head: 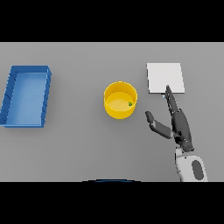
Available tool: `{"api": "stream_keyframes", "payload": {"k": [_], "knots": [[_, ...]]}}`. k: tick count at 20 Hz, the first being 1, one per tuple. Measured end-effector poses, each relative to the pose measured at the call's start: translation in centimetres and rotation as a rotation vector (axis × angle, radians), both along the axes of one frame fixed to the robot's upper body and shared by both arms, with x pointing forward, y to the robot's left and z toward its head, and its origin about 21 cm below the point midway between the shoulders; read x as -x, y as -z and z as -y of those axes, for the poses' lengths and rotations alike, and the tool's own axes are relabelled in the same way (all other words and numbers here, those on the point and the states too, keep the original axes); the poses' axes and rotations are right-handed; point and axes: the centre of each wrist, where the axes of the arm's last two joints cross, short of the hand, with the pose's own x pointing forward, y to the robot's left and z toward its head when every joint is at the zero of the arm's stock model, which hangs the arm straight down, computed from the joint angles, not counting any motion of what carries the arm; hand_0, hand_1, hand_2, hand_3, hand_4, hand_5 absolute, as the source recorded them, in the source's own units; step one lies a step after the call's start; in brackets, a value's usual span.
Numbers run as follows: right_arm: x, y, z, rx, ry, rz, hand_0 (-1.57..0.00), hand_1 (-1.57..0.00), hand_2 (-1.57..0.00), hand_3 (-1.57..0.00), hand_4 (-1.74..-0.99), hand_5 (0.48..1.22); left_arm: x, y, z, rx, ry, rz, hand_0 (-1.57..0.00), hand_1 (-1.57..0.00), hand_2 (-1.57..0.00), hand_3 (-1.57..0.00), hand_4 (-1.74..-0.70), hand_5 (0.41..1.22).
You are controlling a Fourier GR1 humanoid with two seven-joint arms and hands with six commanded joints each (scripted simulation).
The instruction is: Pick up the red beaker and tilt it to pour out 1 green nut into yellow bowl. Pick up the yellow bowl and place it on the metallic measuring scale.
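Observation:
The yellow bowl (120, 100) stands on the grey table near the middle, with one small green nut (130, 104) inside by its right wall. The metallic measuring scale (165, 78) is a pale square plate to the bowl's upper right. My right hand (177, 122) is open, to the right of the bowl and apart from it, fingers straight and pointing up toward the scale's lower edge, thumb spread toward the bowl. No red beaker shows. My left hand is not in view.
A blue rectangular tray (8, 94) lies at the far left of the table.

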Motion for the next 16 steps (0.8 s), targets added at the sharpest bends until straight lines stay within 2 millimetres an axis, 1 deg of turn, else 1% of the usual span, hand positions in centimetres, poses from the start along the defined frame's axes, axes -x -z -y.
{"api": "stream_keyframes", "payload": {"k": [1,2,3,4,5,7,8,9,11,13,14,15,16], "knots": [[-0.1,-0.2,0.2,0.008,-0.006,0.008,0.00,0.00,0.00,0.00,-1.132,0.621,0.1,1.1,-1.3,0.062,-0.077,0.004,-1.57,-1.57,-1.57,-1.56,-1.74,1.221],[-0.2,-0.1,0.4,0.005,-0.010,0.011,0.00,0.00,0.00,0.00,-1.138,0.626,0.1,3.0,-2.4,0.100,-0.160,-0.018,-1.57,-1.57,-1.57,-1.56,-1.74,1.221],[-0.1,-0.4,0.4,0.007,-0.017,0.017,0.00,0.00,0.00,0.00,-1.142,0.628,0.3,4.5,-3.5,0.124,-0.212,-0.006,-1.57,-1.57,-1.57,-1.56,-1.74,1.221],[-0.1,-0.2,0.8,0.012,-0.016,0.005,0.00,0.00,0.00,0.00,-1.134,0.632,0.5,6.1,-4.6,0.194,-0.240,0.004,-1.57,-1.57,-1.57,-1.56,-1.74,1.221],[-0.3,-0.2,0.8,0.014,-0.015,-0.003,0.00,0.00,0.00,0.00,-1.133,0.640,0.7,7.1,-5.3,0.255,-0.295,0.005,-1.57,-1.57,-1.57,-1.57,-1.74,1.221],[-0.1,-0.1,0.6,0.008,-0.032,0.004,0.00,0.00,0.00,0.00,-1.133,0.655,1.2,9.6,-6.4,0.371,-0.395,-0.017,-1.57,-1.57,-1.57,-1.57,-1.74,1.221],[-0.1,-0.2,0.8,0.009,-0.033,0.002,0.00,0.00,0.00,0.00,-1.129,0.659,1.4,10.8,-6.8,0.416,-0.432,-0.034,-1.57,-1.57,-1.57,-1.57,-1.74,1.221],[-0.2,0.0,0.5,0.004,-0.033,-0.014,0.00,0.00,0.00,0.00,-1.127,0.664,1.9,11.8,-7.5,0.447,-0.453,-0.039,-1.57,-1.57,-1.57,-1.57,-1.74,1.221],[-0.1,0.2,0.7,-0.005,-0.036,0.002,0.00,0.00,0.00,0.00,-1.141,0.673,3.0,14.9,-8.4,0.498,-0.473,-0.043,-1.57,-1.57,-1.57,-1.57,-1.74,1.221],[-0.1,0.1,0.5,0.019,-0.033,0.008,0.00,0.00,0.00,0.00,-1.159,0.677,4.5,18.0,-8.8,0.541,-0.493,-0.051,-1.57,-1.57,-1.57,-1.57,-1.74,1.221],[-0.2,0.3,0.5,0.020,-0.035,0.004,0.00,0.00,0.00,0.00,-1.166,0.676,5.3,19.1,-8.7,0.569,-0.491,-0.051,-1.57,-1.57,-1.57,-1.57,-1.74,1.221],[-0.3,0.1,0.9,0.028,-0.027,0.009,0.00,0.00,0.00,0.00,-1.175,0.676,6.1,19.9,-8.8,0.582,-0.507,-0.062,-1.57,-1.57,-1.57,-1.57,-1.74,1.186],[-0.3,0.1,1.0,0.025,-0.028,0.007,0.00,0.00,0.00,0.00,-1.174,0.676,6.7,20.4,-8.3,0.597,-0.516,-0.069,-1.57,-1.57,-1.57,-1.57,-1.74,1.151]]}}
